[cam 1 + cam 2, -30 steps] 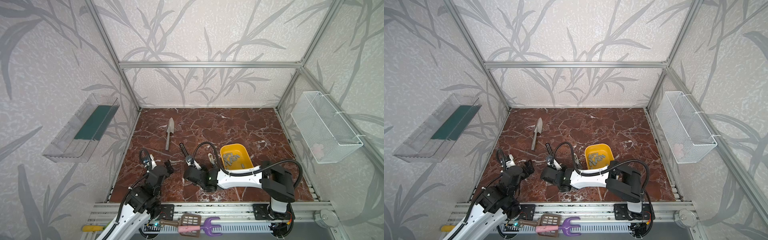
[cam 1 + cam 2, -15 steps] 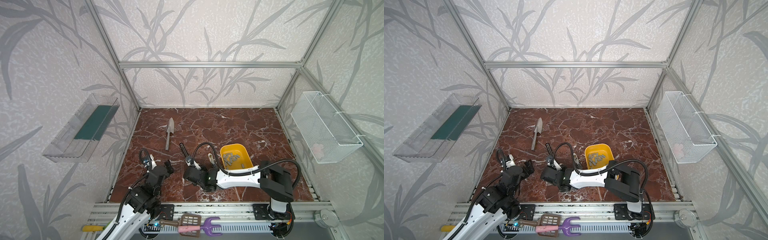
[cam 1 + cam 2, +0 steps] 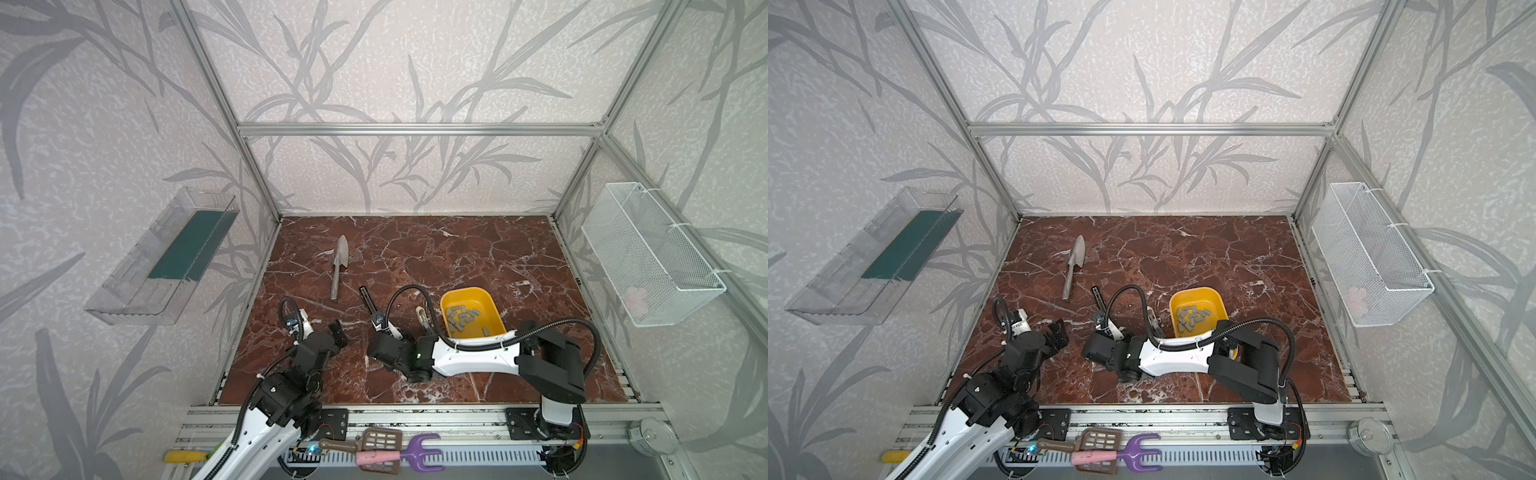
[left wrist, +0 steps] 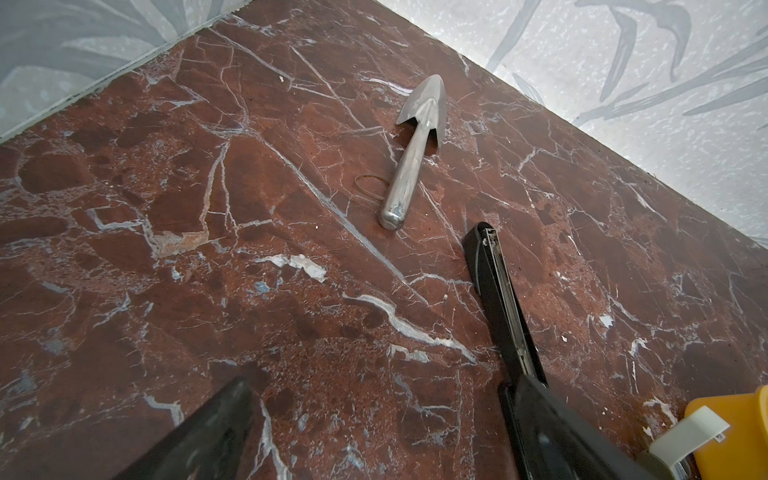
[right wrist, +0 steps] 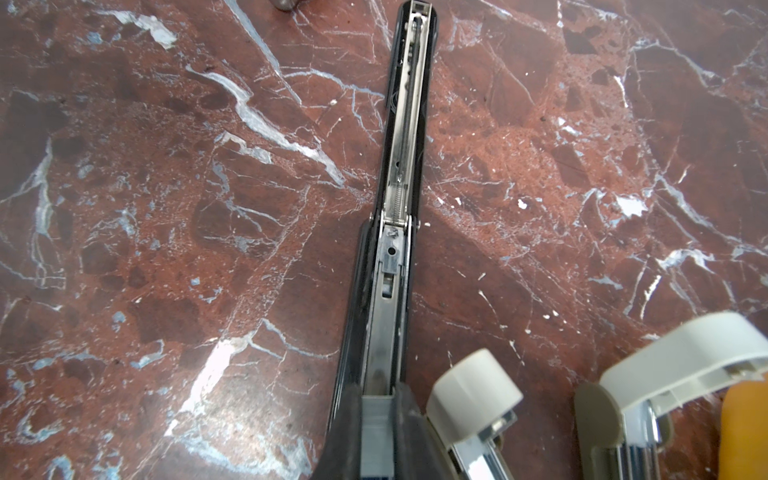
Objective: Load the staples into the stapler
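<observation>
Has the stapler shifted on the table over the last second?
No. In both top views the stapler lies at the same angle and with the same gap to the trowel handle's end as before.

Soft, even light all round; shadows lie faint on the marble tabletop (image 5: 166, 208), with pale sheen; the steel trowel (image 4: 419, 137) glints; both top views bow at the edges; wrist views blur nearest the lens.

Robot test cell (laboratory type). Enclosed by aluminium-profile frame (image 3: 415, 129) and leaf-patterned wall panels (image 3: 104, 124); floored with red marble-look board (image 3: 457, 257); 2 robot arms (image 3: 478, 357) bolted to front rail (image 3: 415, 415); wire basket (image 3: 648, 257) and clear bin (image 3: 137, 282) hung on side walls.
</observation>
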